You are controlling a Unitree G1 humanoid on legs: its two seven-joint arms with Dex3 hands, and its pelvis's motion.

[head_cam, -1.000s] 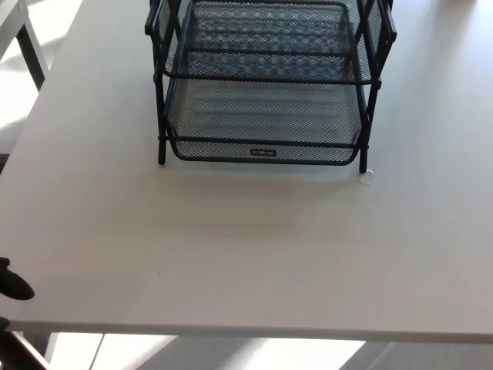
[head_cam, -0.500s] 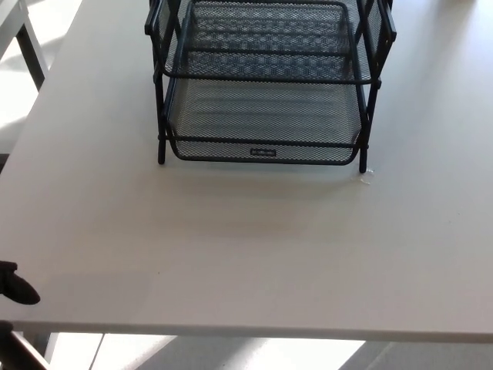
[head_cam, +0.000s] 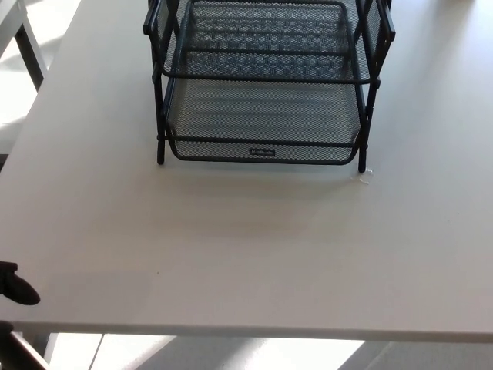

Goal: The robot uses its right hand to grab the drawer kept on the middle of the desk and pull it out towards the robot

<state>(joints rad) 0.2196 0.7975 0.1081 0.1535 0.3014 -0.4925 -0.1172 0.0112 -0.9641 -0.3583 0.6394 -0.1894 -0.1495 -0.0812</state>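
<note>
Desk (head_cam: pixel 231 254), pale and bare, holds black mesh drawer (head_cam: pixel 263 146).

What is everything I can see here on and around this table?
Mesh drawer organiser: one, black wire, stacked tiers, far middle of the desk.
Bottom drawer: one, black mesh, small label plate on its front edge, sitting in the frame.
Desk: one, pale grey, fills most of the view.
Small scrap: one, whitish, on the desk by the organiser's front right leg.
Second table: one, white, top left corner.
Left robot hand: black, only a tip shows at the left edge; right robot hand not visible.
</note>
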